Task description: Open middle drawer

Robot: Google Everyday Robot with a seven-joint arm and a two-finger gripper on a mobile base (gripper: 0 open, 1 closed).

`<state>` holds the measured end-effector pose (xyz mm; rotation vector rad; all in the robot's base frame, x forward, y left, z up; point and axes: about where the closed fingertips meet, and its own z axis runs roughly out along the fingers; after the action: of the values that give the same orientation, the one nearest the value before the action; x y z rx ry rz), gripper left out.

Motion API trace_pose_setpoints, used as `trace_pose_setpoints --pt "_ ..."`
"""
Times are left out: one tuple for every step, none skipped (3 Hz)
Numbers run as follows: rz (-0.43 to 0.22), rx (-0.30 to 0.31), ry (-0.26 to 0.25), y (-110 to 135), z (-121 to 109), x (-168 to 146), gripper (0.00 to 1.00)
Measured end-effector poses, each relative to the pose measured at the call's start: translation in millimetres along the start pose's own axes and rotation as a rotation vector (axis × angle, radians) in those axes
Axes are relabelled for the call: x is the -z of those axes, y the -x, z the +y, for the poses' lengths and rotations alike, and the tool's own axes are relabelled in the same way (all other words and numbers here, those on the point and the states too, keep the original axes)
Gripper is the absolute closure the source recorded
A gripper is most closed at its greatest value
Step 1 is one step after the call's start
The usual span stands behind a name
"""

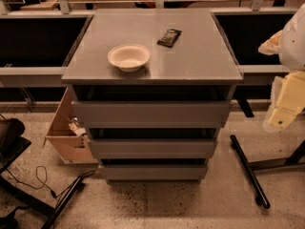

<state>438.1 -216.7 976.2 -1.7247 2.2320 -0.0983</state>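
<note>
Middle drawer (152, 148) pushed in, second of three grey fronts on the cabinet (200, 66). On top, white bowl (128, 57) and dark wrapped packet (169, 37). Far right, well apart from the cabinet, cream gripper (285, 106); impossible to judge how wide.

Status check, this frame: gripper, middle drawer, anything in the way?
Gripper at right edge, beside the cabinet, touching nothing. Middle drawer looks shut. Bowl and dark packet on cabinet top, out of the drawer's path.
</note>
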Motion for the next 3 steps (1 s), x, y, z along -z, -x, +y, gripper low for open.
trace_pose_setpoints --pt "0.0 0.0 0.0 0 0 0 0.0" --pt "-0.016 0.009 0.0 5 3 -3 0.0" --pt "-0.059 0.03 0.052 17 17 -45 0.0"
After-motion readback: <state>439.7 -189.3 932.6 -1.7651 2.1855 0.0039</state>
